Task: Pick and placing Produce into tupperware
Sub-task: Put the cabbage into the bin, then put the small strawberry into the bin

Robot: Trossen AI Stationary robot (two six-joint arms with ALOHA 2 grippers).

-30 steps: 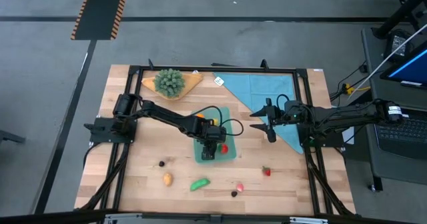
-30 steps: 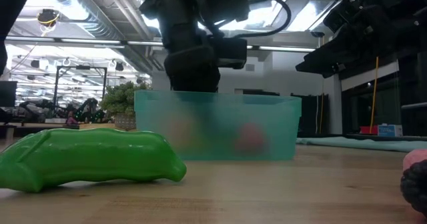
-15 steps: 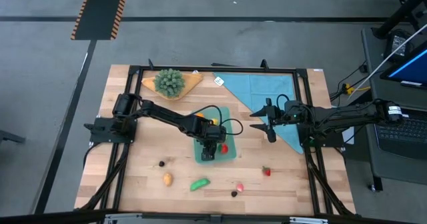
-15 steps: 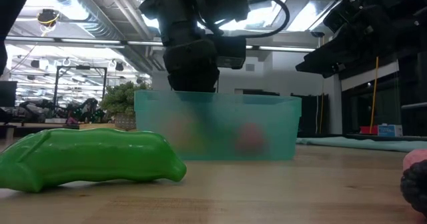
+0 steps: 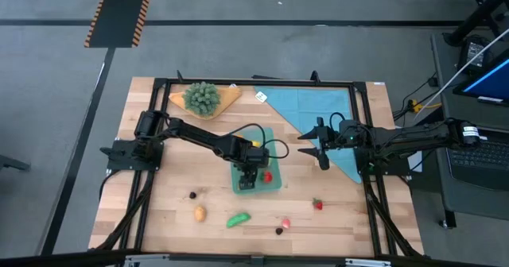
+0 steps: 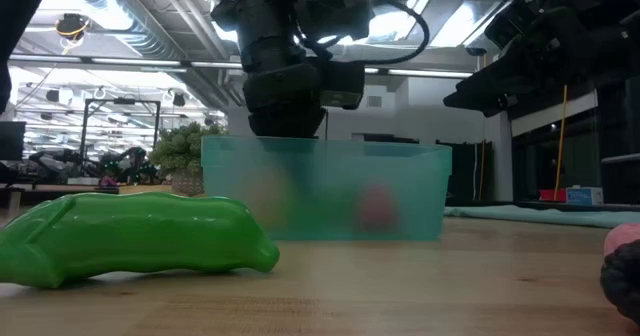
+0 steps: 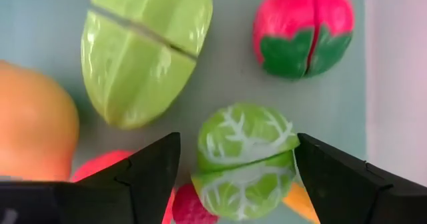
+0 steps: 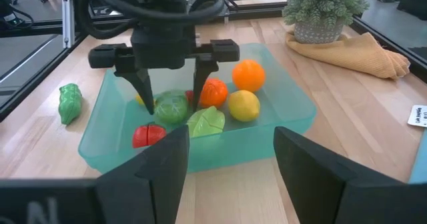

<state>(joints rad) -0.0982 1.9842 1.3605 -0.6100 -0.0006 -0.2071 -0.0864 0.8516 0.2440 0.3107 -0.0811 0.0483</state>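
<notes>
Left pincer points straight down with fingers parted; right pincer hovers level, jaws apart.

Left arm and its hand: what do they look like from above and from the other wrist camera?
The left arm is a slim, dark, jointed limb running from a black base at the table's edge. A thin black cable loops up beside its wrist. The left hand is black, with a boxy body, a crossbar and two tapering fingers. The right arm is equally dark. No markings are readable.
</notes>
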